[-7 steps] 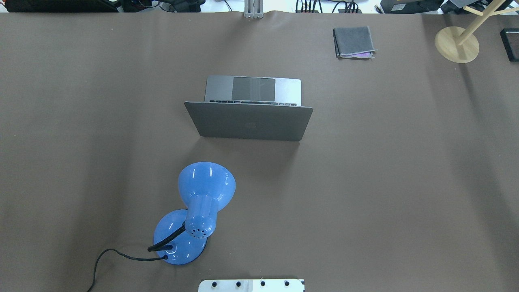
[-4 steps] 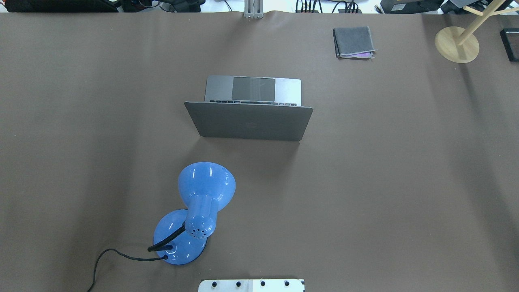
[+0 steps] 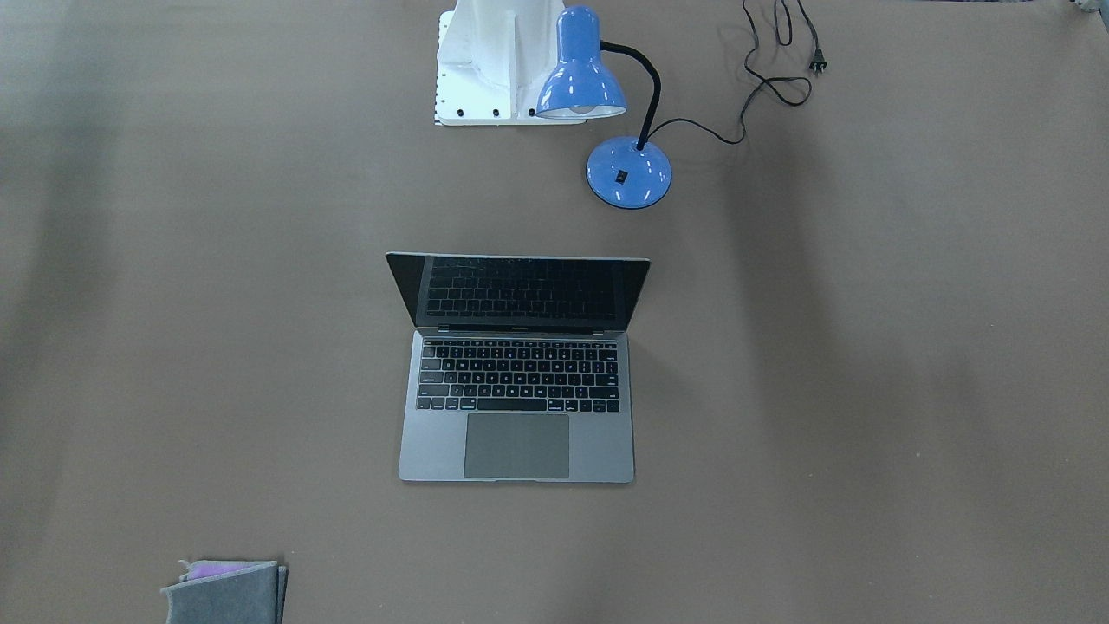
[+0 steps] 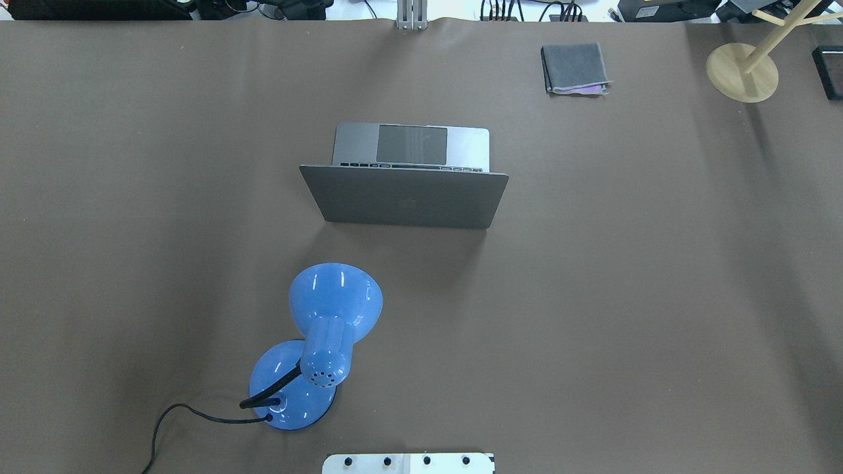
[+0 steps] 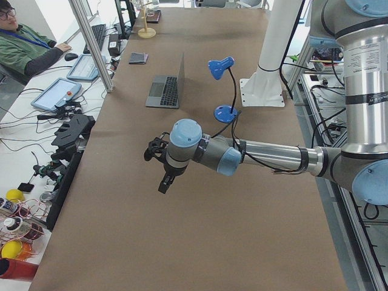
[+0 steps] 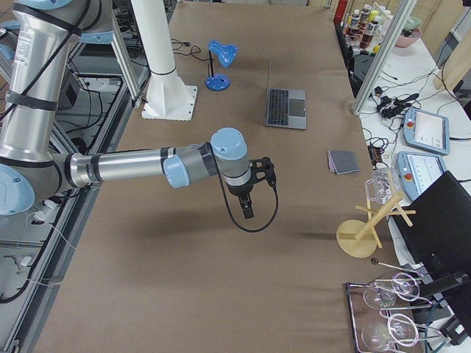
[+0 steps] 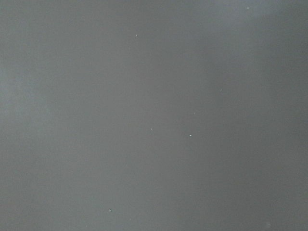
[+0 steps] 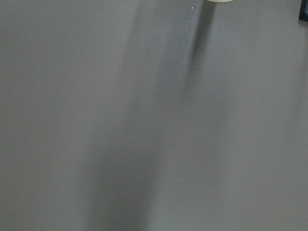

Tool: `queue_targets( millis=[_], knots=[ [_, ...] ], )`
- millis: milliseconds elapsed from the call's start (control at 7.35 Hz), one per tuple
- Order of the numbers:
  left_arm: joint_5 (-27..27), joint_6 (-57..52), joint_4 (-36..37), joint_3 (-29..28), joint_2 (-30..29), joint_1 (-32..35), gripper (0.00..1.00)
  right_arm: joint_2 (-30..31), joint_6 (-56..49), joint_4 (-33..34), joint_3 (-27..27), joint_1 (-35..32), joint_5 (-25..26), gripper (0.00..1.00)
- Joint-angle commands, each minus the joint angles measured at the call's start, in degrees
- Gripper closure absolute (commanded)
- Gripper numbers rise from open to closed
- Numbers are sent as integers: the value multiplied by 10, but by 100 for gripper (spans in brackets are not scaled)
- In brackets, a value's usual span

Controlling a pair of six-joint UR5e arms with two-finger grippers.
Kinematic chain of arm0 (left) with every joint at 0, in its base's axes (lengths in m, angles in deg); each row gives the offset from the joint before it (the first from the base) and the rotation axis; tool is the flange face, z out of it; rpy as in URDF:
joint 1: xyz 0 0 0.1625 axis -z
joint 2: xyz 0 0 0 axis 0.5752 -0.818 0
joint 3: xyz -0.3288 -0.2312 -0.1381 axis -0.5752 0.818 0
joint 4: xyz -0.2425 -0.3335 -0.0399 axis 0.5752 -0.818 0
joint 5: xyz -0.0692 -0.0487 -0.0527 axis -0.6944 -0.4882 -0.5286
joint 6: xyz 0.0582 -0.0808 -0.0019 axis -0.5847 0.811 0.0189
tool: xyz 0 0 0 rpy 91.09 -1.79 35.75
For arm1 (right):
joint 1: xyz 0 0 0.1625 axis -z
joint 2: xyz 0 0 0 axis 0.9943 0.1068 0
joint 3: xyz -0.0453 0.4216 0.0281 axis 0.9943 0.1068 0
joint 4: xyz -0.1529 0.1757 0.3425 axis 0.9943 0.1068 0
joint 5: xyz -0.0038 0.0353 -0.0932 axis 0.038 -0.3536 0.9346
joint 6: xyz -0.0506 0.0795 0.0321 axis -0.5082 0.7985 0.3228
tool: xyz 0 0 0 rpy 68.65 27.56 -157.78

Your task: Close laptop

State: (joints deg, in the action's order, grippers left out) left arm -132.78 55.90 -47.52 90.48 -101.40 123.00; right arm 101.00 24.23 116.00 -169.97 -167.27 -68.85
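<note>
Overhead exterior gives you the middle part of the brown-covered table (image 4: 593,296), and neither arm reaches into it. You find the arms only in the side views. The left arm (image 5: 267,156) stretches out level over the table's end on the robot's left. The right arm (image 6: 125,165) does the same over the opposite end. Both are well apart from the laptop.

The left gripper (image 5: 162,185) and the right gripper (image 6: 247,212) each point down above the bare cover. Whether either claw is spread or pressed together, you cannot tell from these side views, and both wrist cameras show only table cover.

The laptop (image 4: 408,197) sits about mid-table and is open. Its lid stands up with the logo side toward the robot, and the dark screen and keyboard face your side.

A blue desk lamp (image 4: 336,303) stands between the laptop and the robot's base, a little toward the robot's left, with its black cord (image 3: 762,82) trailing off. A wooden stand (image 4: 741,72) sits at the far corner on the robot's right. A small folded grey cloth (image 4: 574,67) lies near it along the far edge.
</note>
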Motion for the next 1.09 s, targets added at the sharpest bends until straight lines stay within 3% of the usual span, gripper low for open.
queue_targets(
  millis=[0,408,544,680,816,952],
  knots=[
    [6,48,-106,-62,-46,0,1,-21,-3,-7,2,0,-4,1],
    [-3,74,-158,-66,-47,-2,1,-21,2,-17,2,0,-7,1],
    [-8,96,-160,-65,-58,-3,2,-21,3,-22,1,0,-11,9],
    [-43,101,-160,-64,-75,-9,17,-21,17,-22,1,0,-44,37],
    [-97,136,-160,-65,-78,-16,51,-22,57,-26,-2,1,-93,63],
    [-137,178,-178,-62,-81,-34,92,-23,105,-57,-4,5,-119,89]
  ],
)
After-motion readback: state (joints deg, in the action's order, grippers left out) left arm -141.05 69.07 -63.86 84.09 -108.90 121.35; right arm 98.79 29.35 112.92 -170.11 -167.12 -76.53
